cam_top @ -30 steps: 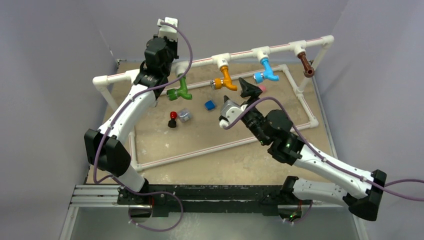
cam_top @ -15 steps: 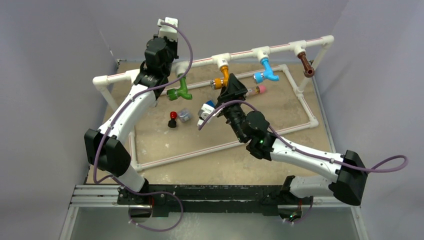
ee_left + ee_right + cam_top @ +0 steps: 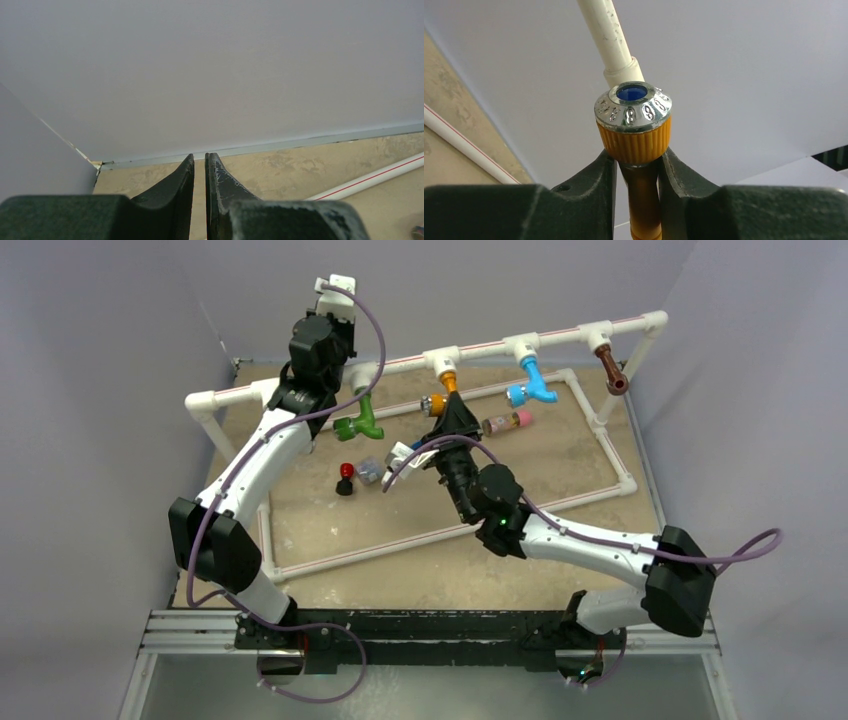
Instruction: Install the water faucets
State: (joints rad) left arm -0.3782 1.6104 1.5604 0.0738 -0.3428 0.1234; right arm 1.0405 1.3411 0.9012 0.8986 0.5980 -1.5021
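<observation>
Cover is heaviest overhead: the orange faucet is mostly hidden under the right gripper, with only its top below the white pipe rail and its silver-capped knob seen. The green faucet, blue faucet and brown faucet hang from that rail uncovered. The left arm ends beside the green faucet, its tip lost under its own wrist.

In the left wrist view, the left gripper is seen all but closed, a thin slit between the fingers and nothing in it.

In the right wrist view, the orange faucet's neck is clamped between the fingers just under its ridged collar, beneath a silver cap. The lower neck is cut off at the frame edge.
</observation>
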